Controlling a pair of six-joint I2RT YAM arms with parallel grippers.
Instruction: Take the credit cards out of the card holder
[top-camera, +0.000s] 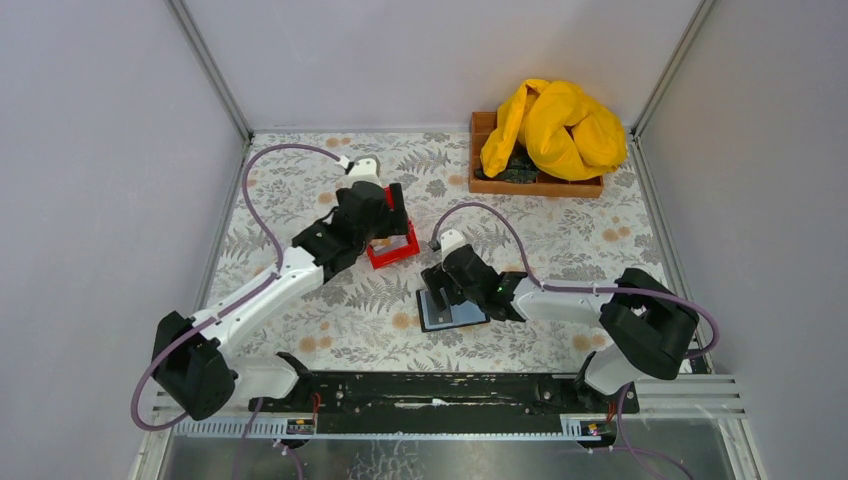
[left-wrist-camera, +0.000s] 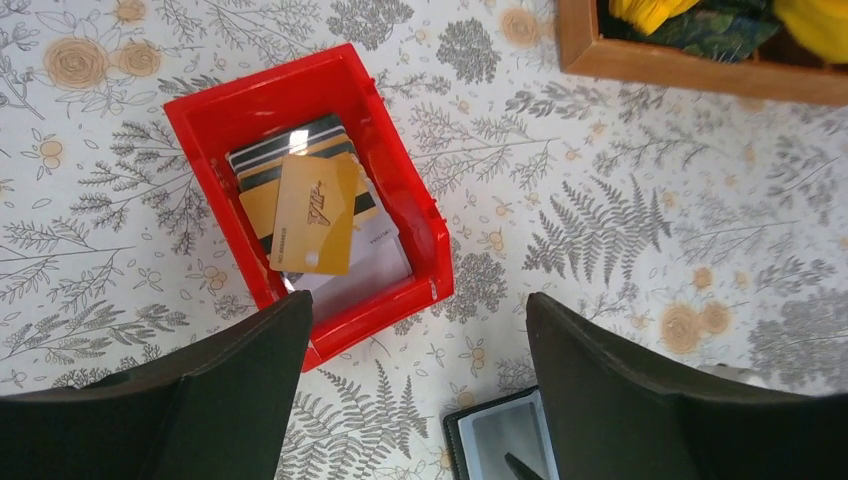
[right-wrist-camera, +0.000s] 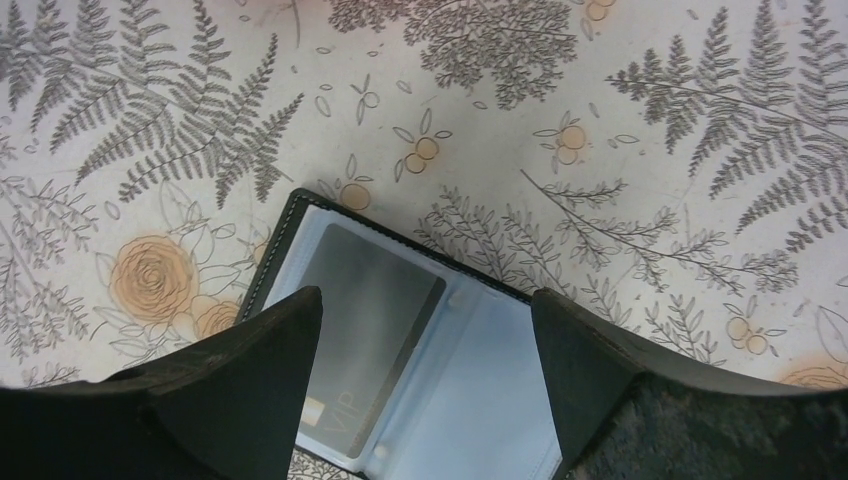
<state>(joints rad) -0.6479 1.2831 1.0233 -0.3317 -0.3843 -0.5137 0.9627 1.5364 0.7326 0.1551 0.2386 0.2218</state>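
The black card holder (top-camera: 452, 310) lies open on the table, its grey-blue faces up; it also shows in the right wrist view (right-wrist-camera: 470, 360) and the left wrist view (left-wrist-camera: 500, 440). A grey card (right-wrist-camera: 365, 330) marked VIP sits in its left sleeve. My right gripper (right-wrist-camera: 425, 330) is open just above the holder, holding nothing. Several cards lie in the red bin (left-wrist-camera: 205, 110), a gold card (left-wrist-camera: 315, 215) on top of striped and white ones. My left gripper (left-wrist-camera: 420, 330) is open and empty above the bin.
A brown wooden tray (top-camera: 485, 183) at the back right holds a yellow cloth (top-camera: 555, 125); the tray's edge also shows in the left wrist view (left-wrist-camera: 700, 75). The red bin (top-camera: 392, 248) stands left of the holder. Grey walls enclose the floral table.
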